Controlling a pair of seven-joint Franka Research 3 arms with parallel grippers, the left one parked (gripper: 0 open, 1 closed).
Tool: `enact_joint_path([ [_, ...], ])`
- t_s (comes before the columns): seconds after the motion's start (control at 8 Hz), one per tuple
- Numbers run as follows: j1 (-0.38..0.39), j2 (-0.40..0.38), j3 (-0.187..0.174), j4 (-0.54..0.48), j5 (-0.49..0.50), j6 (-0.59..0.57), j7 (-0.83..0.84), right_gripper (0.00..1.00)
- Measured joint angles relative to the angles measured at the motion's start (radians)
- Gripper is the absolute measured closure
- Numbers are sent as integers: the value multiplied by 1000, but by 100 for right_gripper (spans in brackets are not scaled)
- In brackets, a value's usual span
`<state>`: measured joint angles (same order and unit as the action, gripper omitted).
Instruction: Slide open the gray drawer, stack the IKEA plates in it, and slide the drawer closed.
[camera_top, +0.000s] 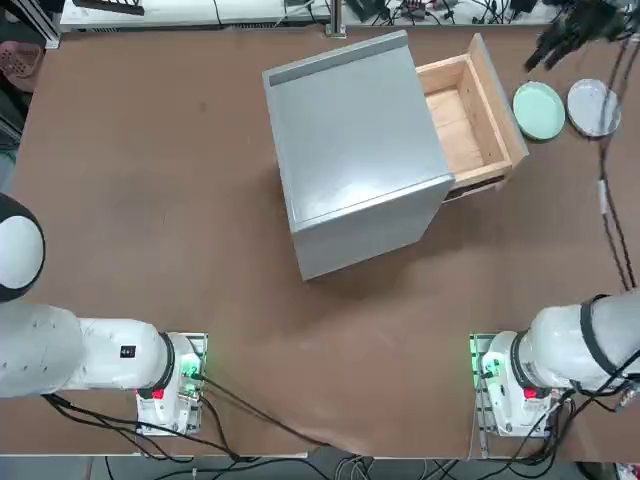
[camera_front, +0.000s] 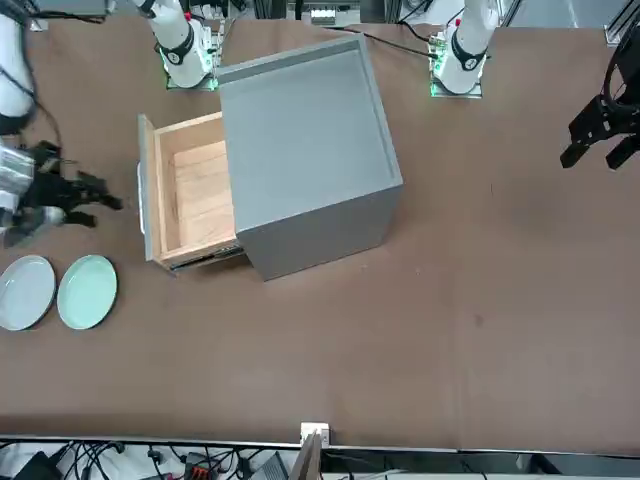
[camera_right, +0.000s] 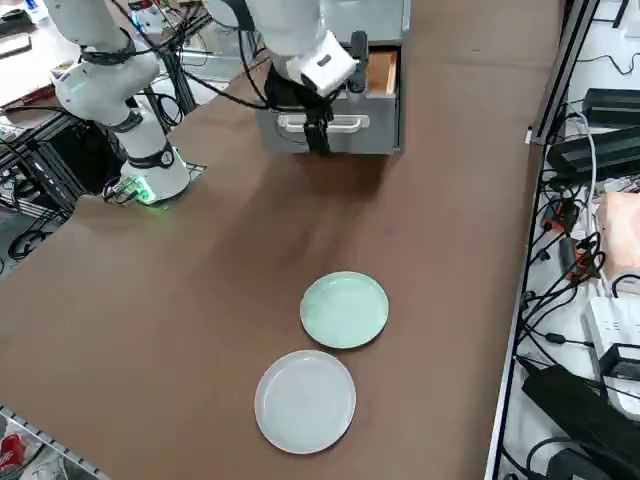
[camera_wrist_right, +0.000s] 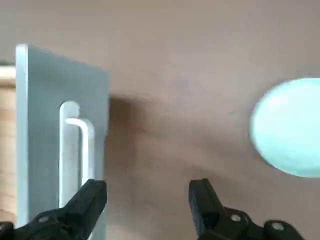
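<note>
Gray drawer (camera_top: 470, 125) slid out of the right-hand face of the large matte gray cabinet (camera_top: 355, 150), which stands in the far middle of the brown tabletop (camera_top: 150, 230); the light-wood tray is exposed and holds nothing, and the gray front panel with its metal bar handle (camera_right: 322, 124) faces the robot's right. IKEA plates on the tabletop just right of the drawer front, clear of it: the mint green plate (camera_top: 539, 110) nearer the drawer, the white-gray plate (camera_top: 594, 106) just beyond it toward the right edge, the two side by side with rims close together; whether the rims touch cannot be told. Neither plate lies in the drawer, and neither lies on the other. Right pincer (camera_wrist_right: 147, 200) released, its two dark fingers spread wide with nothing between them, held above the tabletop in the gap between the drawer front and the plates; in the wrist view the drawer handle lies beside one finger and the green plate to the other side. In the top view the pincer appears at the far right corner, over the area behind the plates
</note>
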<state>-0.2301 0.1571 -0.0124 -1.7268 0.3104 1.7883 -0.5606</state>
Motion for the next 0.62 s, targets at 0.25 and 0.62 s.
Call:
enact_joint_path([
  [0.25, -87, 68, -6, 83, -39, -32, 65, 0],
  [0.62, -191, 234, -9, 87, -120, 162, 206, 6],
])
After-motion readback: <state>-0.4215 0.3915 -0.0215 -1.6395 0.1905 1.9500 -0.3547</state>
